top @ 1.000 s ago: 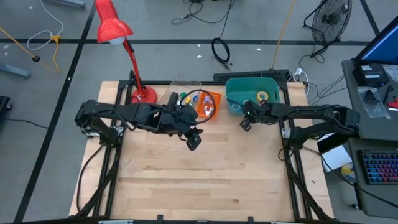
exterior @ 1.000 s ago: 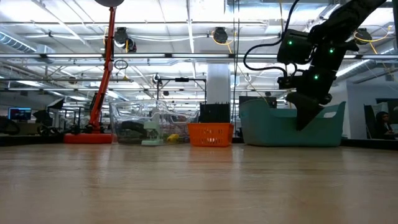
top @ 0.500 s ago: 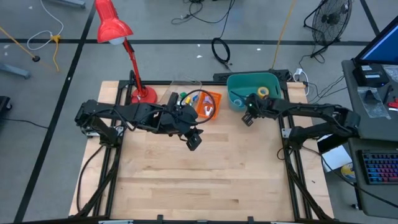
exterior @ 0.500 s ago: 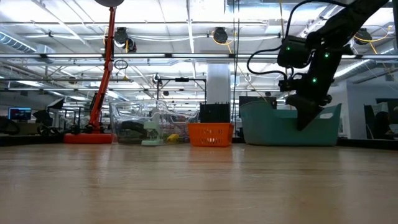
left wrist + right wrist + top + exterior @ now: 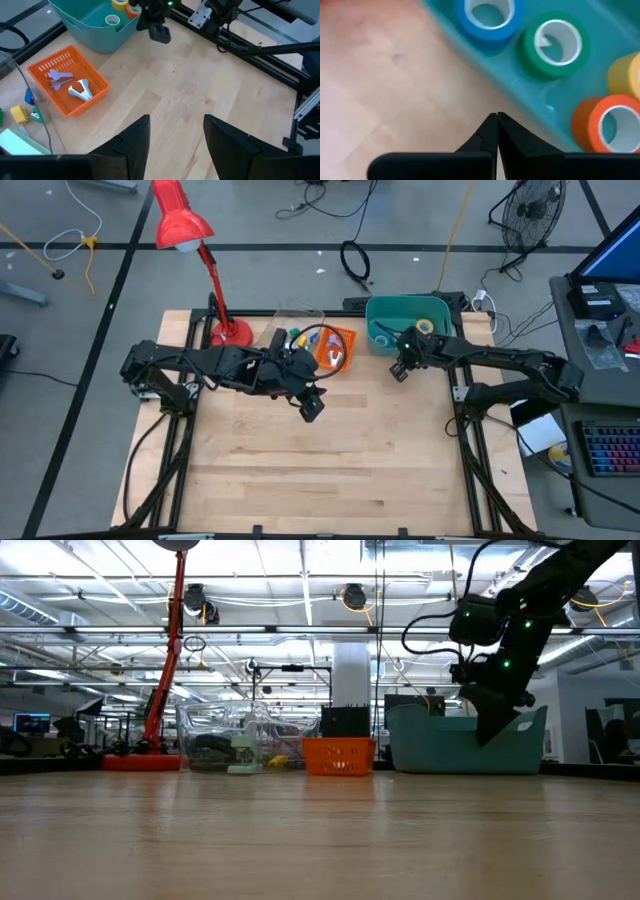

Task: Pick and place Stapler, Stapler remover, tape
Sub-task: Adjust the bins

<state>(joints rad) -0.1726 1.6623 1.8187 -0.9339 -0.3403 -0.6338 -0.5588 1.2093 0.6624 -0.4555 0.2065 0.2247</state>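
Note:
Blue, green, yellow and orange tape rolls lie flat in the teal bin at the far right. My right gripper is shut, with its tips at the bin's near wall, outside it. A purple and a silver staple remover lie in the orange basket. A pale green thing that looks like the stapler sits in a clear box. My left gripper hangs open over the bare table near the middle, holding nothing. My right gripper's shut tips point down at a slant, right beside the bin's near wall. I cannot tell whether they touch it.
A red desk lamp stands at the far left, beside the clear box and the orange basket. Bare wooden table stretches from the middle to the near edge.
My right gripper, shut throughout, has moved a little toward the table's far side, toward the bin's near wall.

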